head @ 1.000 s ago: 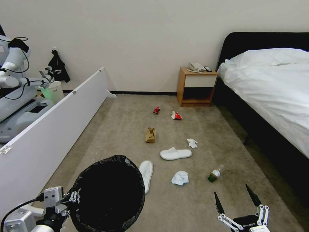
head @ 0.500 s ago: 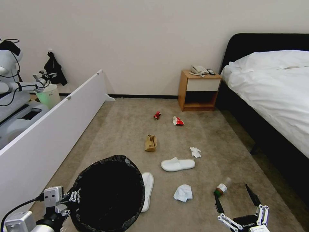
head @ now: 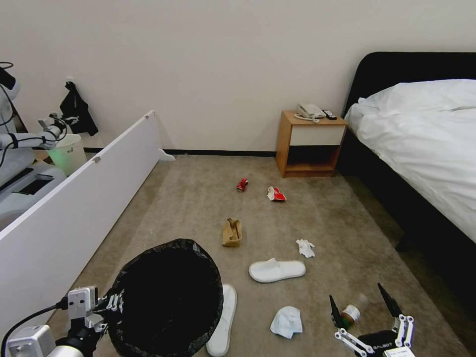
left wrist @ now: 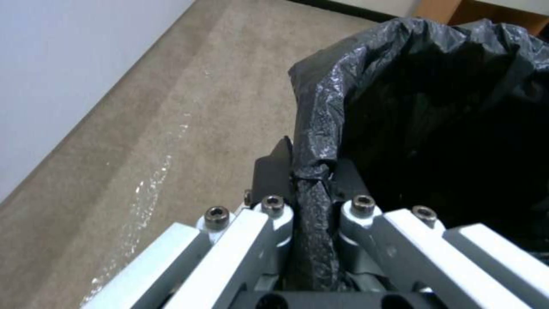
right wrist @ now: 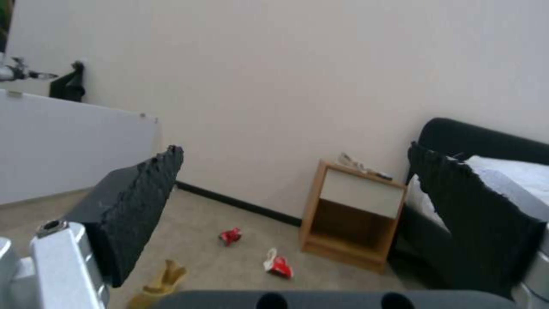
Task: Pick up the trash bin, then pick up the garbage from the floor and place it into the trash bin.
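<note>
With our left gripper point(left wrist: 312, 189) clamped on the trash bin point(head: 168, 292) rim, our right gripper point(head: 364, 303), fingers apart, must now descend onto the green bottle point(head: 350, 314).

A plain cream-white wall point(head: 223, 64) runs across twelve o'clock, edged by a dark baseboard strip point(head: 218, 152). A small wooden nightstand with a white drawer front point(head: 311, 144) stands at one o'clock, touching the wall. At two o'clock sits a black-framed bed with rumpled white bedding point(head: 426, 144). A long white panel point(head: 74, 208) slants along nine to eleven o'clock.
</note>
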Tool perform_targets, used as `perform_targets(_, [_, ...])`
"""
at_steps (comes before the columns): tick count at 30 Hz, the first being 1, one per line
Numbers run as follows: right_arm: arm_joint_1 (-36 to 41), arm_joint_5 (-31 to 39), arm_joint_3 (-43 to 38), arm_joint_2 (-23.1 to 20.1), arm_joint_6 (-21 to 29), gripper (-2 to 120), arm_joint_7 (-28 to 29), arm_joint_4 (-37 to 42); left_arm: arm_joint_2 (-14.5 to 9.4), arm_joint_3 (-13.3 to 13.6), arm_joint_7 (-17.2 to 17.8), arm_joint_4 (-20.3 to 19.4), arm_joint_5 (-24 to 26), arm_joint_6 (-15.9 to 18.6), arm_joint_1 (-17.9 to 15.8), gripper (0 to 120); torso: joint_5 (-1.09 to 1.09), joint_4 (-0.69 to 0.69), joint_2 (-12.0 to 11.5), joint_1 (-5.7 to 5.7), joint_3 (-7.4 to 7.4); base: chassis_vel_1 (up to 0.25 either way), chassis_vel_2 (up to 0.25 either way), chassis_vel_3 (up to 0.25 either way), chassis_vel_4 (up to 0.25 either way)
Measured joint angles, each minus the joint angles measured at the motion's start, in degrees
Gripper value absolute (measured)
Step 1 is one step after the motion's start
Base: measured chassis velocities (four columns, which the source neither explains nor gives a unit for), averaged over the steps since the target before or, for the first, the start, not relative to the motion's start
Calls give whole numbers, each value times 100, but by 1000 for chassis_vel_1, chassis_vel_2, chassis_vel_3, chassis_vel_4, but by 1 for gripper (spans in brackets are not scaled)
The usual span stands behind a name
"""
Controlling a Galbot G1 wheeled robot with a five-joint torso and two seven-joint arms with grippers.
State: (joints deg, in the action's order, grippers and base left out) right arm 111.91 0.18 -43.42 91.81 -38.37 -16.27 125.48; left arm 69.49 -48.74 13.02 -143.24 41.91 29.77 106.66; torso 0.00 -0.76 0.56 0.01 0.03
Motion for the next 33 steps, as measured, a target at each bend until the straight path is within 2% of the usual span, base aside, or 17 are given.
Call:
perform_targets(16, [-45,54,23,0,-21,100,186,93,3,-36,6,0,-51,-16,12,4,0,0,0,0,-1,-14,4,8,-13])
perform_targets(20, [52,142,155,-130,325,100,231,173,18,-56,23,0,-107,-49,32,4,0,0,1,0,-1,0,0,0,0])
perform_targets(22, [119,132,329,-284,691,100,497,262,33,-74,34,0,-142,-68,57,4,0,0,0,0,-1,0,0,0,0])
perform_targets(23, [119,132,329,-284,691,100,497,262,33,-74,34,0,-142,-68,57,4,0,0,0,0,-1,0,0,0,0])
perform_targets(25, [159,129,475,-508,1139,100,829,359,46,-137,53,0,-159,-95,66,4,0,0,0,0,-1,0,0,0,0])
perform_targets(26, [159,129,475,-508,1139,100,829,359,46,-137,53,0,-159,-95,66,4,0,0,0,0,-1,0,0,0,0])
perform_targets(28, [124,202,501,-729,1608,100,1167,405,68,-223,93,0,-173,-128,54,4,0,0,0,0,-1,0,0,0,0])
perform_targets(30, [104,243,508,-801,1771,100,1294,417,77,-249,103,0,-173,-130,51,4,1,0,0,0,-1,0,0,0,0])
perform_targets(31, [73,314,512,-938,2104,100,1552,440,102,-308,111,23,-171,-130,51,4,1,0,0,0,-1,0,0,0,0])
perform_targets(32, [73,314,512,-938,2104,100,1552,440,102,-308,111,23,-171,-130,51,4,1,0,0,0,-1,0,0,0,0])
perform_targets(33, [50,381,510,-1033,2336,100,1717,459,119,-339,114,55,-167,-129,60,4,0,-1,1,0,-1,0,0,0,0])
